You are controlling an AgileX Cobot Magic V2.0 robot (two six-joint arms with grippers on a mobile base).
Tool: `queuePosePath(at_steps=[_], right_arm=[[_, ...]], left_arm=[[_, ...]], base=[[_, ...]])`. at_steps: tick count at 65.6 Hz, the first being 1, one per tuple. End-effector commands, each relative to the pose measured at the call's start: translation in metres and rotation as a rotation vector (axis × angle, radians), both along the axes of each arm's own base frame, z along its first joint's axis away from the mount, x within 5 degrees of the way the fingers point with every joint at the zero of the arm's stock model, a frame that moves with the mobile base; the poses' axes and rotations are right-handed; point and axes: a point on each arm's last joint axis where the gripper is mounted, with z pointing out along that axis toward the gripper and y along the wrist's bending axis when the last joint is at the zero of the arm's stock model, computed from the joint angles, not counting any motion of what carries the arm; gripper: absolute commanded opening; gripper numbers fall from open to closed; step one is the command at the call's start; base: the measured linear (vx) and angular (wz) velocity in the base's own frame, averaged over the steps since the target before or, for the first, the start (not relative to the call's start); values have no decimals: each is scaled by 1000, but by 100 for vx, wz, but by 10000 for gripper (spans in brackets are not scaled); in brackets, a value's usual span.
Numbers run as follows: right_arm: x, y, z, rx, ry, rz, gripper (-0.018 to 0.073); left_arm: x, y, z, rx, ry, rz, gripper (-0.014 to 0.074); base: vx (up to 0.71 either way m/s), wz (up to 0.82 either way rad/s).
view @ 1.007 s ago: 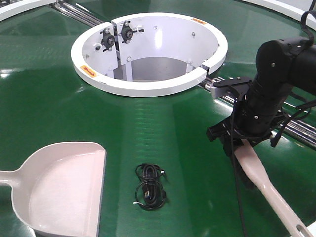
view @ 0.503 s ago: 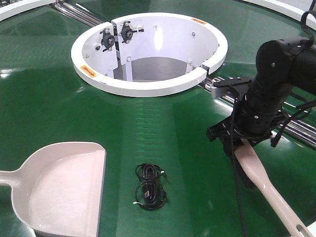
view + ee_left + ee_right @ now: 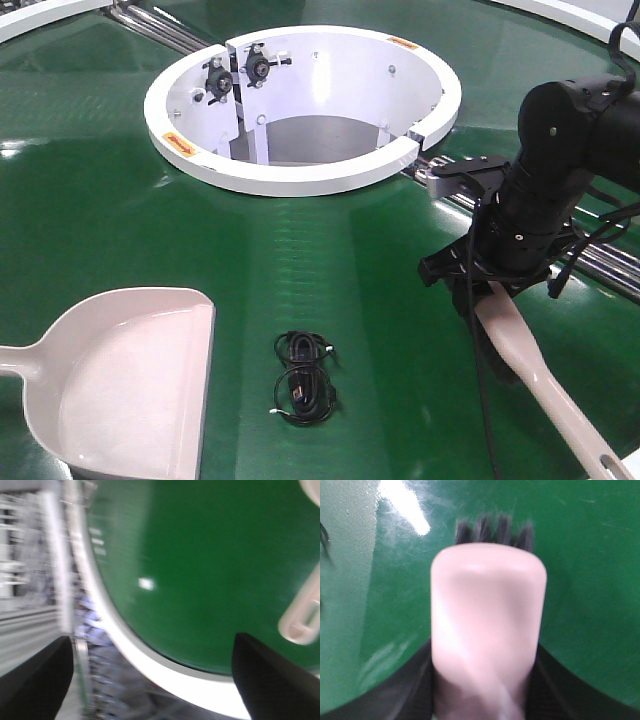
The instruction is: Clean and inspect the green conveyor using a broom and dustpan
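Note:
The green conveyor (image 3: 350,250) fills the front view. The pink-beige dustpan (image 3: 120,380) lies on it at the lower left, handle pointing left. My right gripper (image 3: 490,290) is shut on the broom (image 3: 540,375) at the right; the handle runs to the lower right. In the right wrist view the broom head (image 3: 487,615) sits between the jaws with its dark bristles (image 3: 495,530) over the belt. My left gripper (image 3: 150,650) is open and empty above the belt's white rim (image 3: 165,672). The end of the dustpan handle (image 3: 300,620) shows at the right.
A coiled black cable (image 3: 303,377) lies on the belt between the dustpan and the broom. A white circular ring (image 3: 300,170) with an open centre stands at the back. Chrome roller strips (image 3: 600,262) run behind the right arm.

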Motion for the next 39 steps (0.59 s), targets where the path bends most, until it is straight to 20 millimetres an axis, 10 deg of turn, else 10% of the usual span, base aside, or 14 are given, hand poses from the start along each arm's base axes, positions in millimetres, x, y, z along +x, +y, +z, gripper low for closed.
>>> queuePosePath(at_steps=[1, 39], right_arm=[[-9, -5, 23, -1, -21, 2, -2], [-9, -5, 23, -2, -20, 2, -2]], left_arm=[[17, 1, 3, 1, 138, 28, 591], [89, 11, -75, 89, 743, 115, 591]], base=[[0, 0], [0, 0]])
